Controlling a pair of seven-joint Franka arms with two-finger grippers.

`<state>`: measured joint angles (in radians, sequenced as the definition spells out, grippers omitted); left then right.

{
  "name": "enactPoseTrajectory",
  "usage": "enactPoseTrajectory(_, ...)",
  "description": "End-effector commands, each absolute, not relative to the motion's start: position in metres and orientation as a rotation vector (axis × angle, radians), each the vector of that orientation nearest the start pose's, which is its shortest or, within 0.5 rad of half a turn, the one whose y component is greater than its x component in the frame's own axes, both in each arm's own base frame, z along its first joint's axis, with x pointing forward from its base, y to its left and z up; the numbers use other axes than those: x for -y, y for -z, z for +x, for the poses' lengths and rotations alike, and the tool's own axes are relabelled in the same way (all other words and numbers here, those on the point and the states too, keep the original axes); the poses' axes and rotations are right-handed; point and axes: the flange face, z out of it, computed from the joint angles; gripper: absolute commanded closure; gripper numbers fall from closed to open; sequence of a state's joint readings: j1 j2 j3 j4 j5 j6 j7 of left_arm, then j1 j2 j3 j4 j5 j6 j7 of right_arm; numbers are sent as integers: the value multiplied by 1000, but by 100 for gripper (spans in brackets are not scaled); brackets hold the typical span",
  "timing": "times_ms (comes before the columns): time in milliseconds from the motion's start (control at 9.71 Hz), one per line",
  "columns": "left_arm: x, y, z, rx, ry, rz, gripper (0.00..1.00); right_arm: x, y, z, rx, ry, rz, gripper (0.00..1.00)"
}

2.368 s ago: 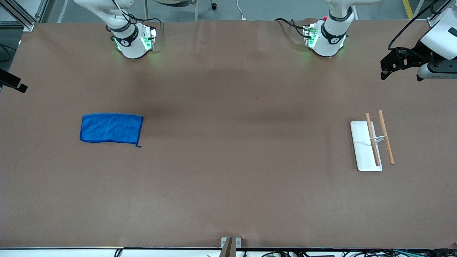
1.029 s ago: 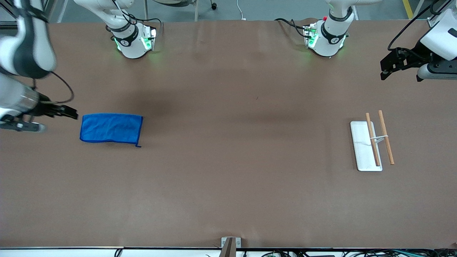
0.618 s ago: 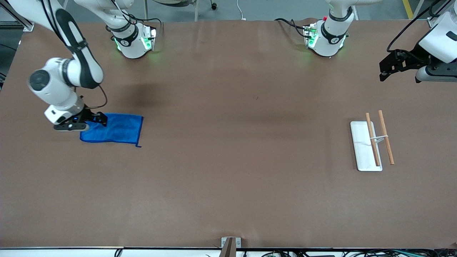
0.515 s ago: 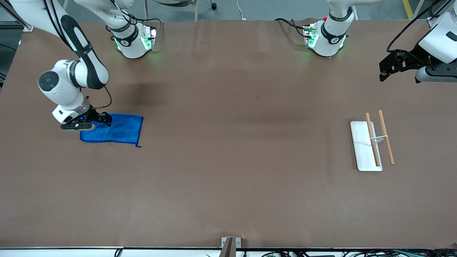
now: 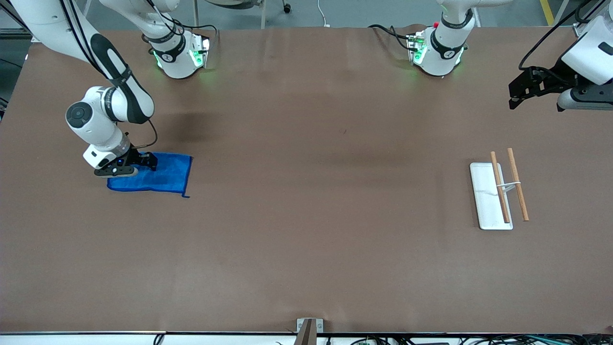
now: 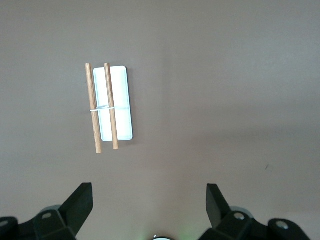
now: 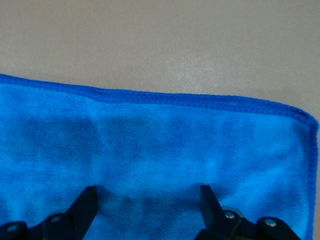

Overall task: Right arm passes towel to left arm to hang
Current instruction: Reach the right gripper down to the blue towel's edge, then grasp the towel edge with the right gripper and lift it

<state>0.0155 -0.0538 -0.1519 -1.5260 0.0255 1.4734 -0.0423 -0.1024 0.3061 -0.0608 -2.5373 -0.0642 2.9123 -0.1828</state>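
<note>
The blue towel (image 5: 158,176) lies flat on the brown table toward the right arm's end, its loop at the corner nearest the front camera. My right gripper (image 5: 146,161) is open and low over the towel's edge farthest from the front camera. In the right wrist view the towel (image 7: 160,145) fills most of the frame, with both fingers (image 7: 86,200) spread over the cloth. My left gripper (image 5: 516,93) is open and empty, waiting up in the air at the left arm's end of the table; its fingers (image 6: 82,197) spread wide in the left wrist view.
A white rack base (image 5: 486,201) with two wooden bars (image 5: 518,190) stands toward the left arm's end, also in the left wrist view (image 6: 121,110). A metal bracket (image 5: 306,328) sits at the table's edge nearest the front camera.
My right arm has swung in from off the table's end and come down over the towel. The towel and the left arm have stayed put.
</note>
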Motion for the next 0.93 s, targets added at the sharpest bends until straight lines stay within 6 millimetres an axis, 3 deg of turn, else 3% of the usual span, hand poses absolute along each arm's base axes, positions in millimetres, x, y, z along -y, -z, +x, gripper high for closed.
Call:
enactPoseTrajectory(0,71,-653,528,-166,-37,-3117,0,72,-166,451,142,73,-3180,99)
enactPoseTrajectory(103,70,-653,528,-163,-37,-3117,0,69,-172,452,120,14,-3173,100)
enactPoseTrajectory(309,71,-652,527,-166,-39,-3117,0,62,-220,475,63,-101,-3170,100)
enactPoseTrajectory(618,70,-653,526,-175,-44,-3115,0,-3,-314,528,-31,-289,-3173,100)
enactPoseTrajectory(824,70,-653,526,-175,-44,-3115,0,-18,-359,549,-28,-332,-3167,100)
